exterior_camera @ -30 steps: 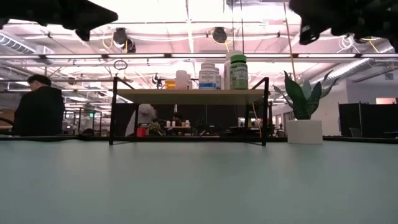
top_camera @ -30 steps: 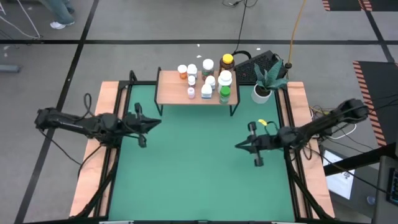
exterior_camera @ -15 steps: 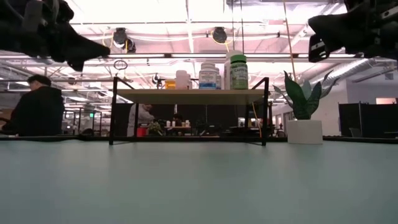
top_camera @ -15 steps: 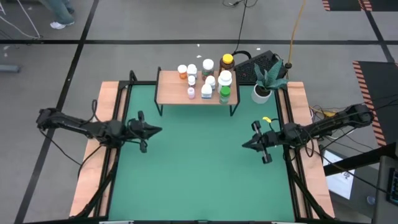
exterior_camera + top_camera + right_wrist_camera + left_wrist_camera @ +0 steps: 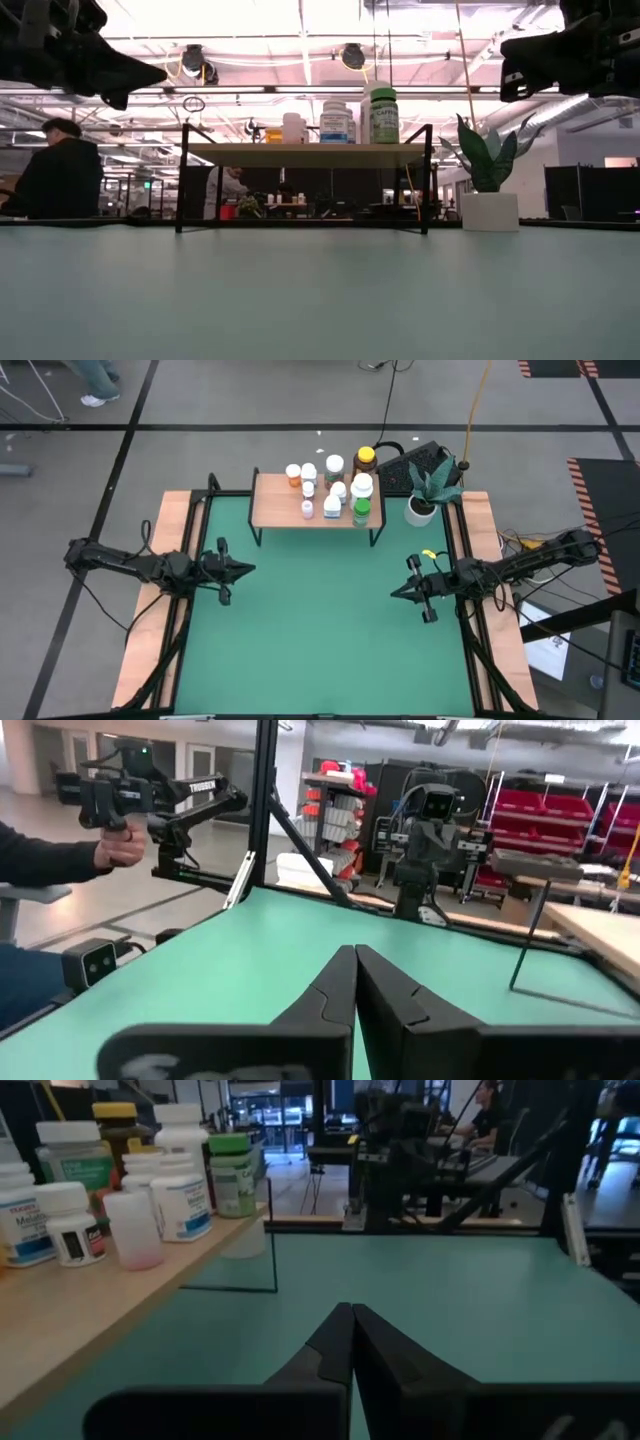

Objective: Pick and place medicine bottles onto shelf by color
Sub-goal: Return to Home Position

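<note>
- The bench (image 5: 320, 650) has a green top with no bottle left standing on it, so the coming move looks like a plain retreat with nothing to grasp.
- The shelf (image 5: 275, 510) stands at the far edge, its long axis running side to side. It lies off to one side of where each arm points, not straight ahead.
- The left gripper (image 5: 245, 568) hangs over the left side of the bench, aimed inward. Its jaws are pressed together on nothing.
- The right gripper (image 5: 395, 593) hangs over the right side, facing the left one. Its jaws are likewise pressed together and hold nothing. Both are well apart from the shelf, but the left one is clearly nearer.
- The medicine bottles (image 5: 333, 490) stand upright in a tight cluster on the middle and right part of the shelf board. Most are white with white caps.
- The amber bottle (image 5: 366, 458) with a yellow cap stands at the back right.
- The green bottle (image 5: 361, 510) stands at the front right.
- The orange bottle (image 5: 293, 474) stands at the cluster's left end.
</note>
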Controlling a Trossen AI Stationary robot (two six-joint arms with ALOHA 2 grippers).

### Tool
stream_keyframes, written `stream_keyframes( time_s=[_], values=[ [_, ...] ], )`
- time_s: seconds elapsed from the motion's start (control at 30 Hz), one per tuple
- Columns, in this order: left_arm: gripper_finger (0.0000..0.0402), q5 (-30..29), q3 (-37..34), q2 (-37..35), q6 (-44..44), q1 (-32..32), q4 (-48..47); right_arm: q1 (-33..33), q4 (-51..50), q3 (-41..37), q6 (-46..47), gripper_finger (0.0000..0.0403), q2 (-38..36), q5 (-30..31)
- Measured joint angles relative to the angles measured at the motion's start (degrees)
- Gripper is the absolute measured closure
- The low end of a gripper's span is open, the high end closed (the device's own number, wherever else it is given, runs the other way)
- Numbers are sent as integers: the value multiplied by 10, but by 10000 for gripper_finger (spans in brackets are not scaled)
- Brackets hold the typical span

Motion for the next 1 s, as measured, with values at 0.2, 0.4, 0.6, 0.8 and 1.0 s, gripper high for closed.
stream_keyframes(
  time_s=[0.2,0.4,0.6,0.8,1.0],
  values=[
    [394,4,0,-28,9,0,-7,-1,-45,0,-21,403,-48,0],
    [398,24,0,-41,11,0,-7,-24,-144,-1,-21,403,-124,-3],
    [392,30,0,-41,21,0,-3,-42,-240,-1,-15,403,-192,-5],
    [395,30,0,-41,42,0,31,-55,-292,-1,-17,403,-250,-6],
    [397,29,0,-41,47,0,5,-60,-356,-1,-15,403,-301,-6]
  ],
)
